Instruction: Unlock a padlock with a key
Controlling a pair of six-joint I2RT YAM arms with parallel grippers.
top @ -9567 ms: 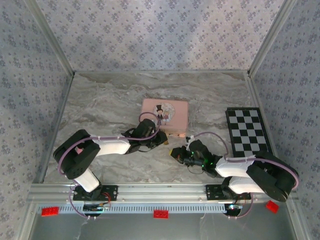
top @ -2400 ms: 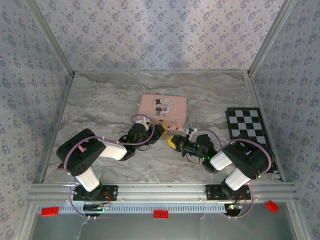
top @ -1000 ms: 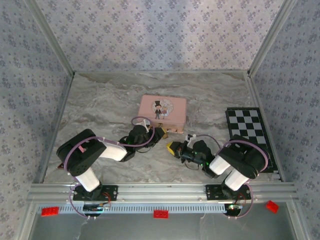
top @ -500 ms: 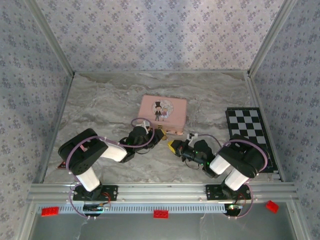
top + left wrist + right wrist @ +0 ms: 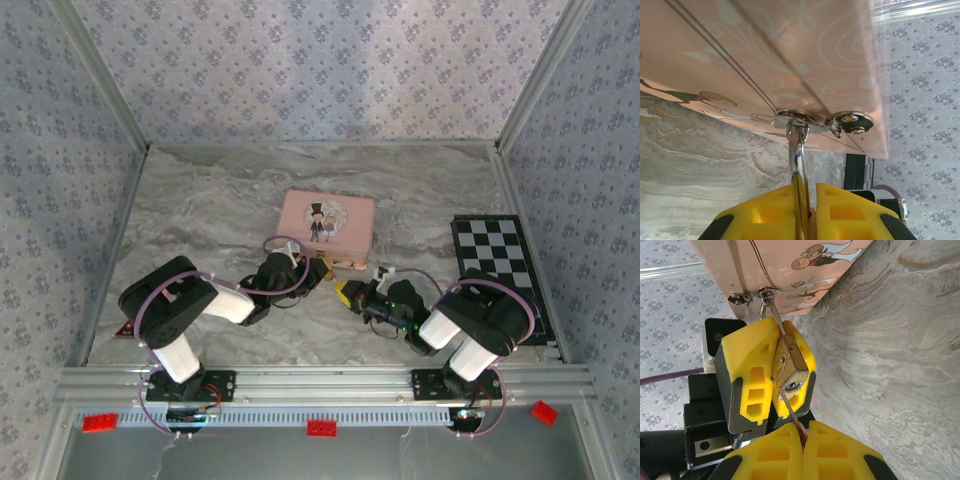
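- We see the left arm folded low over the table [image 5: 200, 200], reaching right; its pincer [image 5: 319, 268] clamps the single padlock [image 5: 791, 362] beside the one pink tin [image 5: 327, 222].
- The left wrist view shows us its shackle [image 5: 796, 150] threading the tin's hasp [image 5: 799, 117].
- The right arm reaches left; its pincer [image 5: 801, 437] pinches the single key [image 5: 790, 407], tip at the keyhole.

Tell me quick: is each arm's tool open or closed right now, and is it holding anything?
Left tool: closed on the padlock.
Right tool: closed on the key.
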